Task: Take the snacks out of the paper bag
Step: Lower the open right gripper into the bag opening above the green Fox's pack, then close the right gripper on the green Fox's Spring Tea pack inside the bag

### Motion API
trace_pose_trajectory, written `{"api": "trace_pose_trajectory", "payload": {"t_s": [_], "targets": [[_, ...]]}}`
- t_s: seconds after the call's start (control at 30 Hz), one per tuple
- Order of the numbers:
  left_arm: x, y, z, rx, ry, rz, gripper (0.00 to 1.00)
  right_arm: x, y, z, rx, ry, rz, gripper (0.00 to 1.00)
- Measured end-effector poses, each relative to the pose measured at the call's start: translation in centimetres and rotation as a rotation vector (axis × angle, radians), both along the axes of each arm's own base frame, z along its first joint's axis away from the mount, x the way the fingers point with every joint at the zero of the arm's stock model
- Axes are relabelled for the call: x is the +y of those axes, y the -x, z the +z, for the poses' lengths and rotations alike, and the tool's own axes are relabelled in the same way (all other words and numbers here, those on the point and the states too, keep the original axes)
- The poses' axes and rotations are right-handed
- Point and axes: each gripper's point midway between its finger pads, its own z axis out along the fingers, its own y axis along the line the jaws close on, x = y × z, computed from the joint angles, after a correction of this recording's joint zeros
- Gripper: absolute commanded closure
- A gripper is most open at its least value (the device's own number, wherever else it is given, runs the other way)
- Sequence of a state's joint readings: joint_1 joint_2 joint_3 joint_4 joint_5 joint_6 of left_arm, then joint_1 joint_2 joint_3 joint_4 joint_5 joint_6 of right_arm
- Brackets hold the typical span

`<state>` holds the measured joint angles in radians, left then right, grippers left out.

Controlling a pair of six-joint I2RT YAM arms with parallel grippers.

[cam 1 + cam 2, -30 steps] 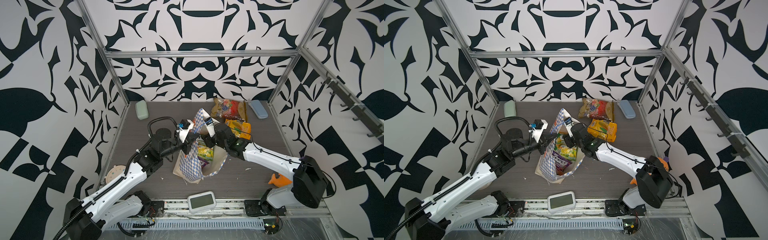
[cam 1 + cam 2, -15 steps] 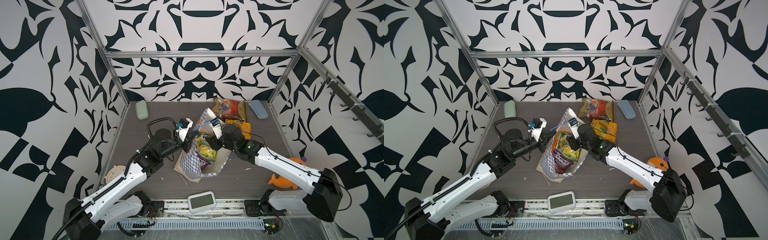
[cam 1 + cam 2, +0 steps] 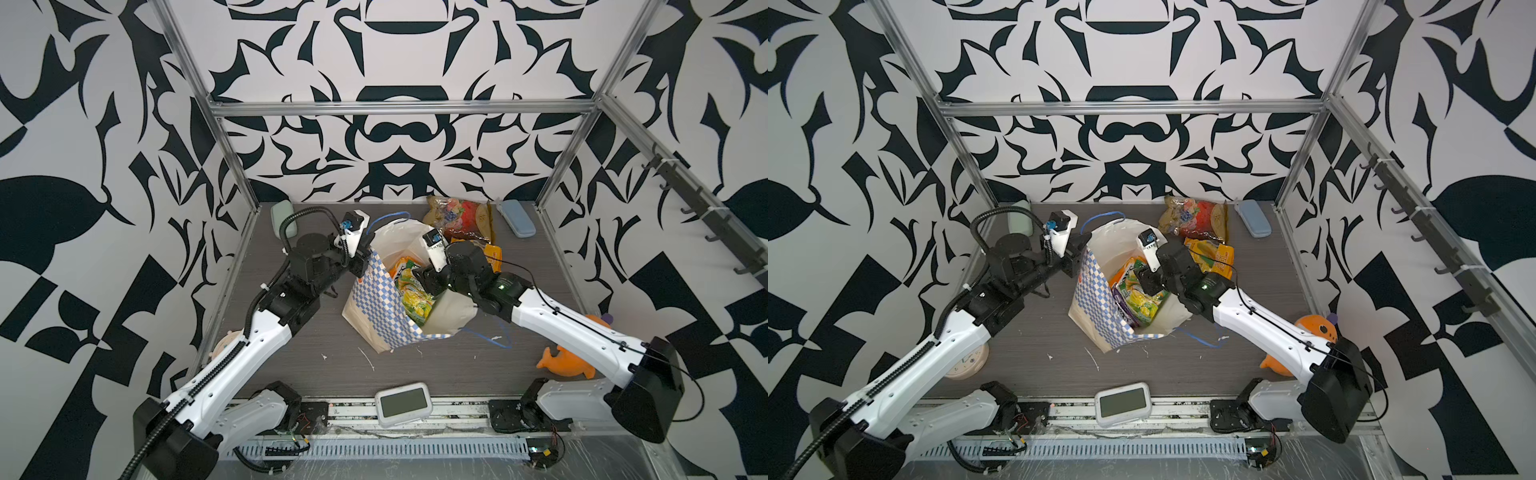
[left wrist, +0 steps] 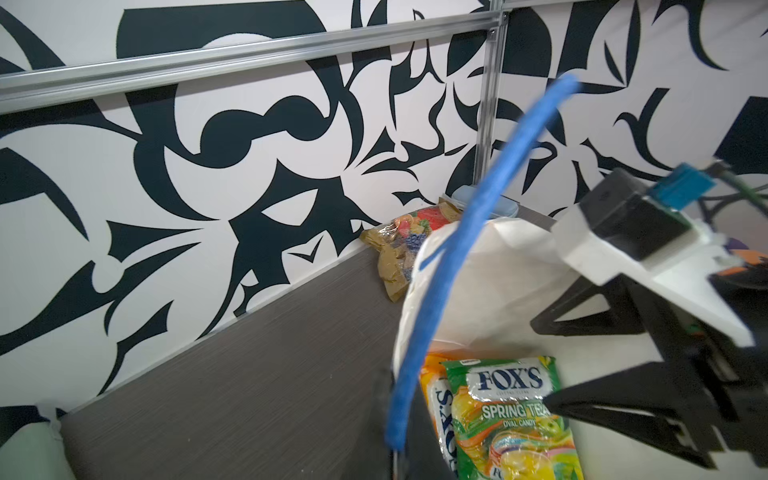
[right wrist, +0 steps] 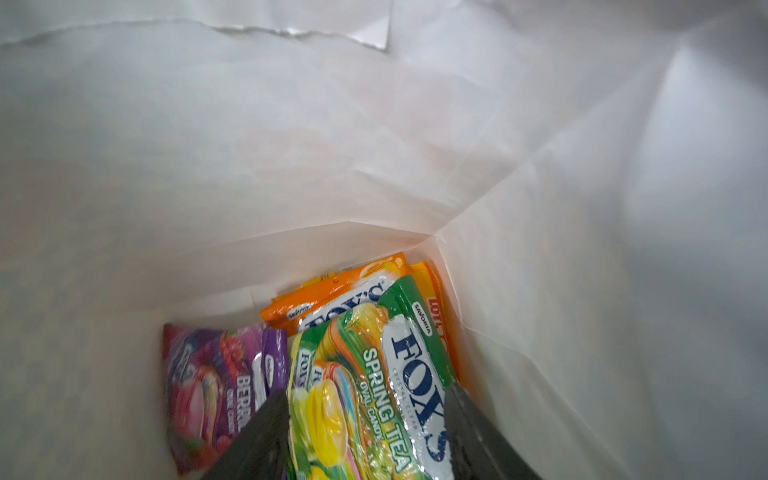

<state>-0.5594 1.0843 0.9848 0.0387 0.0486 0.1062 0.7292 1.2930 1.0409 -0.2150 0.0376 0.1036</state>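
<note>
The paper bag (image 3: 374,307) (image 3: 1096,299) leans in the middle of the table with its white mouth gaping. My left gripper (image 3: 365,259) (image 4: 397,457) is shut on its rim beside a blue cord handle (image 4: 457,257). My right gripper (image 3: 419,278) (image 5: 365,395) is open inside the bag, a finger on either side of the green FOX'S packet (image 5: 374,395) (image 4: 507,415). A purple packet (image 5: 216,382) and an orange-pink one (image 5: 332,291) lie under it. A red-gold fruit-print bag (image 3: 461,220) and a yellow-orange bag (image 3: 492,253) lie outside, behind the paper bag.
An orange plush shark (image 3: 569,361) lies by the right arm. A white display unit (image 3: 403,405) sits at the front edge and a round clock (image 3: 967,361) under the left arm. A green case (image 3: 282,216) and a blue case (image 3: 517,218) lie in the back corners.
My right gripper has risen a little in the bag over the green packet, and the bag's mouth stands wider. The left gripper has kept its hold on the rim.
</note>
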Motion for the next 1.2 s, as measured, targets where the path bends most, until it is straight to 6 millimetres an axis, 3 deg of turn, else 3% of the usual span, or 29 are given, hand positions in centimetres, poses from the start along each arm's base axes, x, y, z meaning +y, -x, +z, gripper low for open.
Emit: {"api": "trace_pose_trajectory", "payload": {"t_s": [0.13, 0.23, 0.47, 0.6, 0.73, 0.87, 1.0, 1.07, 1.2], "targets": [[-0.6, -1.9, 0.4, -0.012, -0.04, -0.013, 1.0, 0.2, -0.2, 0.5, -0.01, -0.021, -0.005, 0.38], [-0.7, -2.1, 1.2, -0.034, -0.06, -0.036, 1.0, 0.2, -0.3, 0.7, -0.013, -0.035, -0.009, 0.39], [-1.6, -0.9, 1.9, -0.035, -0.048, -0.134, 1.0, 0.9, 0.1, 1.5, -0.028, -0.072, 0.013, 0.4], [-2.0, 0.9, 2.4, -0.023, -0.015, -0.193, 1.0, 0.9, 0.5, 1.0, -0.024, -0.06, 0.011, 0.4], [-3.0, 3.3, 1.9, -0.002, 0.014, -0.256, 1.0, 0.3, 0.6, -1.1, -0.009, -0.021, -0.022, 0.37], [-4.3, 4.9, 1.3, 0.011, 0.048, -0.304, 1.0, -1.1, 1.0, -5.9, 0.043, 0.056, -0.089, 0.37], [-4.5, 5.2, 0.8, 0.024, 0.075, -0.307, 1.0, -3.3, 1.7, -9.7, 0.072, 0.129, -0.154, 0.36], [-4.5, 5.1, 0.7, 0.025, 0.084, -0.303, 1.0, -3.9, 1.7, -10.3, 0.07, 0.146, -0.171, 0.35], [-4.5, 5.1, 0.9, 0.018, 0.091, -0.304, 1.0, -3.8, 1.0, -9.6, 0.049, 0.135, -0.183, 0.33]]}}
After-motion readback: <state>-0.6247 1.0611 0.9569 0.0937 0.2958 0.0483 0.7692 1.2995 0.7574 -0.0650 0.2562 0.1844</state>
